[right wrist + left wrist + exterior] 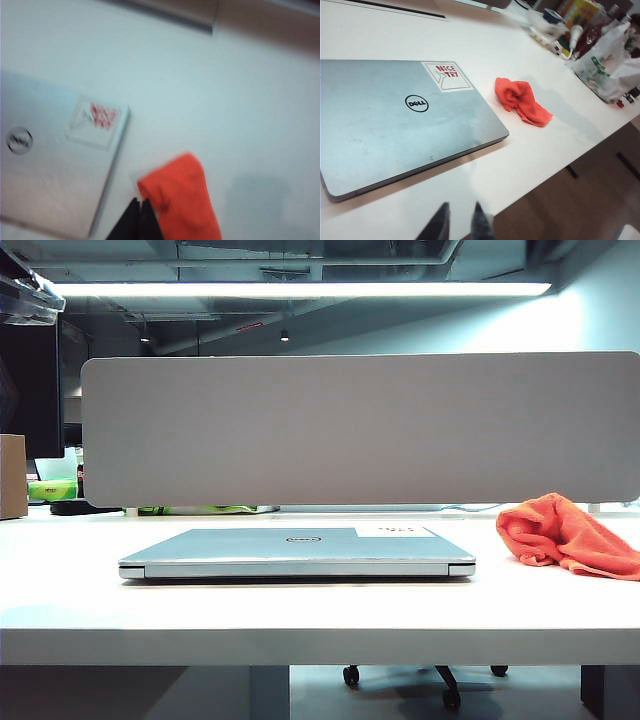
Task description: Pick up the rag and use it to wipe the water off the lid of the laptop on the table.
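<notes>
1. Laptop [297, 551] lies closed and flat near the middle of the white surface [300, 625], its hinge edge turned toward the front edge, with bare white on all sides.
2. Lid [385, 125] faces up, showing a dark oval Dell logo [417, 103] and a white red-printed sticker [447, 76] in one corner; faint pale streaks of water [365, 150] barely show on the silver.
3. Rag [565, 535], orange-red and crumpled in folds, sits on the surface just beside the laptop's sticker corner, apart from it, toward the right end of the exterior view.
4. Grey divider panel [360, 430] stands along the far edge behind both things.
5. Right claw [140, 220] hangs over the strip of bare surface between the laptop's side edge and the rag, fingertips together and holding nothing; that view is blurred.
6. Left claw [460, 222] hangs high over the bare surface beside the laptop's long edge, its dark fingertips [440, 220] slightly apart and empty.
7. Bags and bottles [600, 55] crowd the surface's far end beyond the rag.
</notes>
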Motion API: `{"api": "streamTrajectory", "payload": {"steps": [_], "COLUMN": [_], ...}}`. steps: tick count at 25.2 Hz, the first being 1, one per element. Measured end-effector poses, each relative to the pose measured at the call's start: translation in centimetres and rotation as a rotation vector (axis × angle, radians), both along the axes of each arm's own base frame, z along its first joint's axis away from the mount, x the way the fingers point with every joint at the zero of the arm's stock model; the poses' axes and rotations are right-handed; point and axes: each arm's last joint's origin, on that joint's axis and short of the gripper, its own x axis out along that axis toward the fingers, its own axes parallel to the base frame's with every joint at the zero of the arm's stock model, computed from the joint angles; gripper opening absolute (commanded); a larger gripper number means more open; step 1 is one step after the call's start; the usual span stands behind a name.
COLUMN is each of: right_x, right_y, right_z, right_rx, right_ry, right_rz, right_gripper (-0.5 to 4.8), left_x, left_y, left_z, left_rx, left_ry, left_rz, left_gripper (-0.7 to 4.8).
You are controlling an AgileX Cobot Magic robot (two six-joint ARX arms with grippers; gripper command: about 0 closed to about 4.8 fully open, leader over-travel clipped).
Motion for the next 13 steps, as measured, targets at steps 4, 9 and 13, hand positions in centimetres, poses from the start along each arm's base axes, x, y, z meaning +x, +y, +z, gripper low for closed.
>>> {"api": "streamTrajectory", "payload": {"steps": [4,9,13], "right_x": [-2.4,-7.5,-10.1], "right_y": [0.0,-0.9,-1.5], "right_z": [1.2,-0.5,-3.5], "right_rx": [0.043,0.119,0.169], "right_ry": [-0.189,-0.511,-0.602], "right_rz": [0.021,0.04,0.013], "right_gripper": [-0.09,-0.09,-0.09], "left_x": [-0.6,-3.8,-6.2], "left_y": [0.1,0.6,1.0], "left_z": [0.4,2.0,2.5], "left_rx": [0.021,0.161,0.196], "left_ry": [-0.039,-0.236,-0.37], "left_rz": [0.027,0.246,0.391], "left_gripper": [0.58,0.58,0.58]}}
